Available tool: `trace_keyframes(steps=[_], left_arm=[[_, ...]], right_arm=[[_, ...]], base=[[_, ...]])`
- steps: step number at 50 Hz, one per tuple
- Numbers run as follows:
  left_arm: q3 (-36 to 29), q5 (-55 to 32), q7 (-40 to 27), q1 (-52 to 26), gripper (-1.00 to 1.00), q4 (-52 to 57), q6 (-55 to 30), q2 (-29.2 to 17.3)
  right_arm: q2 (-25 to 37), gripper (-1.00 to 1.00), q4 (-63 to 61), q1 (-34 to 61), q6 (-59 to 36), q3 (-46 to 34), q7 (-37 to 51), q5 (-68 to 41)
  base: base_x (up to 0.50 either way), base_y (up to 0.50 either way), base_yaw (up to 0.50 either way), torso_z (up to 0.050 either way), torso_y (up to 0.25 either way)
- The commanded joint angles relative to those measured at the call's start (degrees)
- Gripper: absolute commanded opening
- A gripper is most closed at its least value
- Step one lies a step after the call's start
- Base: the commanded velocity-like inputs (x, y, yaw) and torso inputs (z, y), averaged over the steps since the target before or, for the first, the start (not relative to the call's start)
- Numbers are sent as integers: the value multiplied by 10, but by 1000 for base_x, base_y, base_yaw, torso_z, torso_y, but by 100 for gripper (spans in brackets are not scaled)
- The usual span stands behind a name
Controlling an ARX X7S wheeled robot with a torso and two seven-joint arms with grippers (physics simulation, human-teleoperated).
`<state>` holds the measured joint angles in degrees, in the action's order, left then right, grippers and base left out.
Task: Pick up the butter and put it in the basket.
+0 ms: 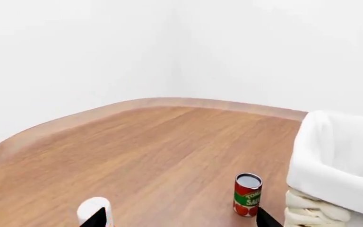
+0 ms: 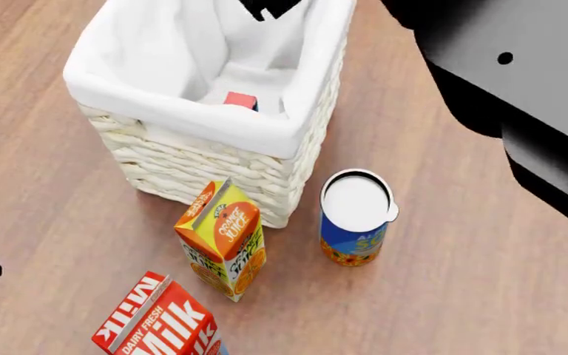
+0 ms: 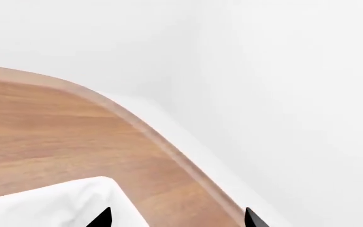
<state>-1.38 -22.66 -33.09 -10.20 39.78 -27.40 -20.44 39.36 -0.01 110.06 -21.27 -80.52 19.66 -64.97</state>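
Note:
The butter (image 2: 239, 99), a small red box, lies on the white liner at the bottom of the cream wicker basket (image 2: 215, 159), mostly hidden by the near rim. The black right arm (image 2: 521, 89) reaches in from the upper right, and a dark tip shows over the basket's far side. In the right wrist view my right gripper (image 3: 177, 221) is open with nothing between its fingertips, above the liner (image 3: 55, 203) and the table's edge. My left gripper (image 1: 181, 221) is open and empty beside the basket (image 1: 339, 161).
An orange juice carton (image 2: 222, 240) and a blue can with a white lid (image 2: 355, 218) stand close in front of the basket. A milk carton (image 2: 160, 322) stands nearer. A tomato sauce can (image 1: 247, 195) and a white cylinder (image 1: 93, 210) stand by the left gripper. The table's curved edge (image 3: 150, 132) meets white walls.

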Motion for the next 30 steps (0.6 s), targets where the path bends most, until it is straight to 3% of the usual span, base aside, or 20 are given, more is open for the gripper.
trace_keyframes(steps=[1,12,30], left_arm=[[27,5,18,4,100,17,26,5],[26,15,39,12,100,14,77,0],[93,-30,53,36,100,60,118,-24]], right_arm=[[109,100,-203,-11,-28,26,117,-31],[174,100,-329,-48,-20,27,211,-51],[247,100,-521,-92,-32,11,369,-61]], base=[[0,0,0,0,0],[0,0,0,0,0],[0,0,0,0,0]])
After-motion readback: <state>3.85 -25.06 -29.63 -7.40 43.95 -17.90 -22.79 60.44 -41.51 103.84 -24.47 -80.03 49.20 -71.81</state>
